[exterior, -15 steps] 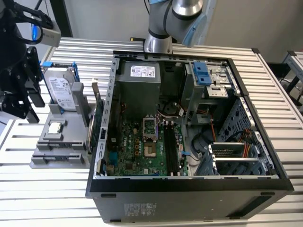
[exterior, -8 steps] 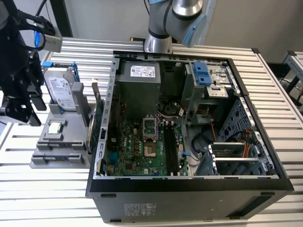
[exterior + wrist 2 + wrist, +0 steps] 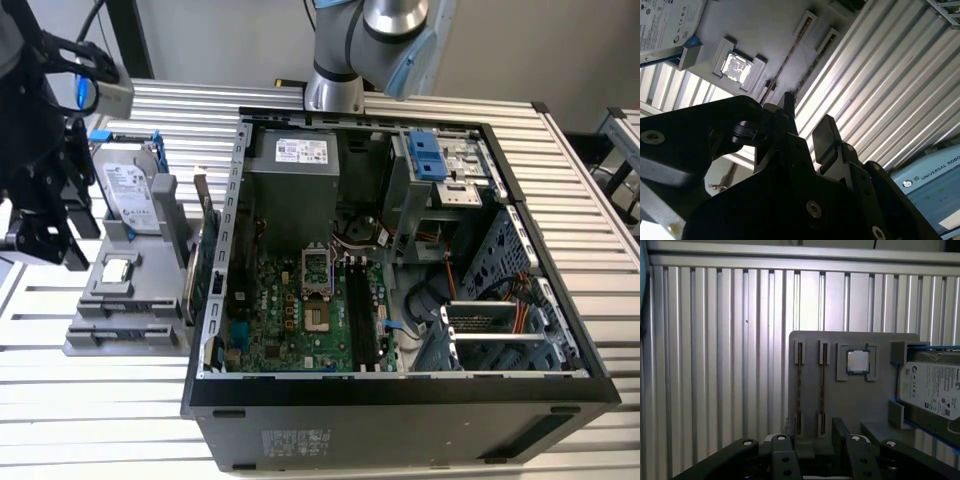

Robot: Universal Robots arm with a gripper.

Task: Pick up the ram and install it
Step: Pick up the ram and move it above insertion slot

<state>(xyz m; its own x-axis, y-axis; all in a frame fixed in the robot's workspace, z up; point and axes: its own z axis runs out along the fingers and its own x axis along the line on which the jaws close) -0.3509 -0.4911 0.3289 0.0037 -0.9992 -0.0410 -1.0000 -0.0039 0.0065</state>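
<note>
The black claw (image 3: 814,427), released with fingers (image 3: 840,432) spread, is hovering over the ribbed desk (image 3: 715,365) beside the open computer case (image 3: 400,410), above the gray holder (image 3: 855,405) toward the desk's edge on the exterior view's left, where the ram (image 3: 799,390) is standing edgewise in a slot.

Arm (image 3: 385,30) — silver-grey tubular joints, pale blue caps; gripper (image 3: 806,110) — matte black, two blunt fingers (image 3: 827,132), silver screw heads.
</note>
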